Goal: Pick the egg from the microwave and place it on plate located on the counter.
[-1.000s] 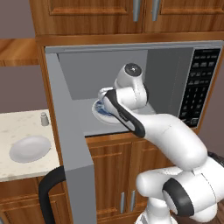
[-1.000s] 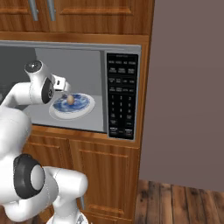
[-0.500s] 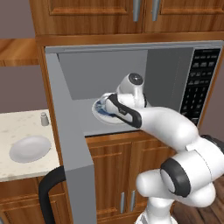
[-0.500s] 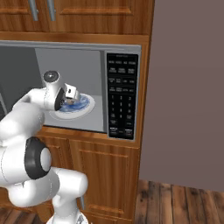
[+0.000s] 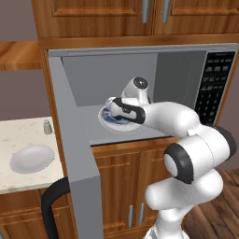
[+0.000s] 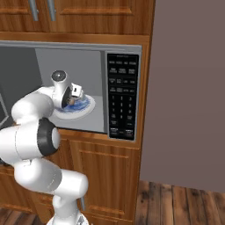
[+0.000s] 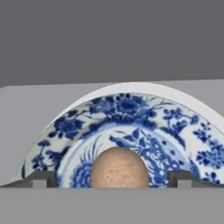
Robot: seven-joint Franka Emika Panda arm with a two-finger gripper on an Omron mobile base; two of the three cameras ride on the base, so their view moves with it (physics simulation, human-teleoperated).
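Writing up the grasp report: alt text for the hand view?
A tan-brown egg sits on a blue floral plate on the grey microwave floor, centred between the open gripper's two dark fingertips.

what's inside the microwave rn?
A blue-patterned plate with the egg on it, between the open claw tips. The egg's underside is hidden at the hand view's bottom edge.

The microwave (image 5: 140, 93) cavity is seen by 2 base views from behind the gripper (image 7: 112, 181), one from its left, one from its right. The blue patterned plate (image 7: 65, 127) is viewed closely, just ahead of the fingertips (image 7: 41, 178).
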